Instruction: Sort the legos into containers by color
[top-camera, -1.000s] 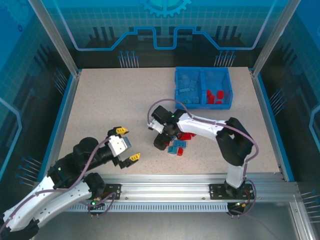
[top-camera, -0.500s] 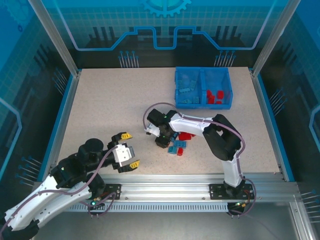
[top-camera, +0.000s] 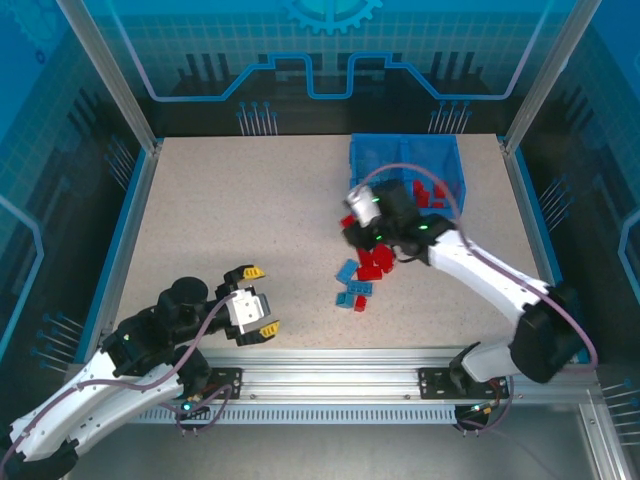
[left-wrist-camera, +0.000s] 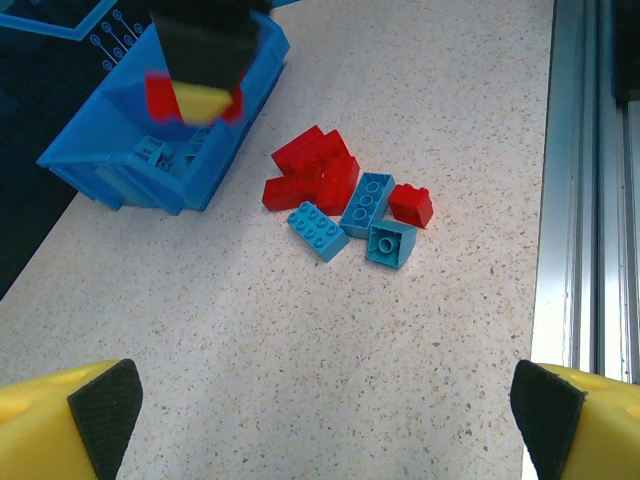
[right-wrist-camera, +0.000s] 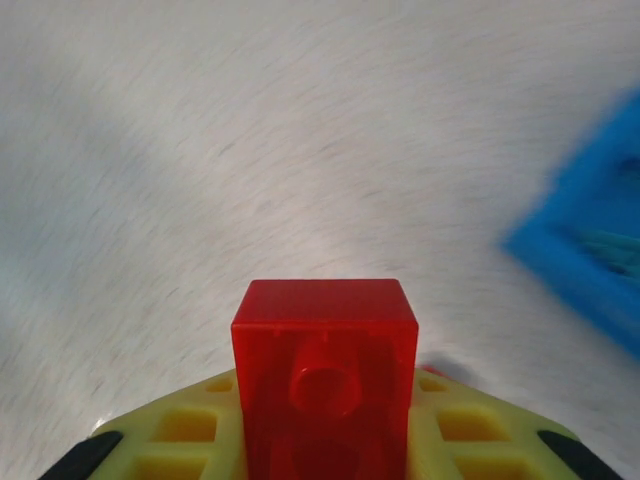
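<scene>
Top external: bin, seemingly red legos

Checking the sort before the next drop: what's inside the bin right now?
Red legos lie in the bin's right compartment, light blue ones in the left; the right gripper covers that compartment's near part.

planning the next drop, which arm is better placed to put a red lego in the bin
Right. The right gripper is shut on a red lego, close to the bin. The left gripper is open, empty and far from the bin.
</scene>
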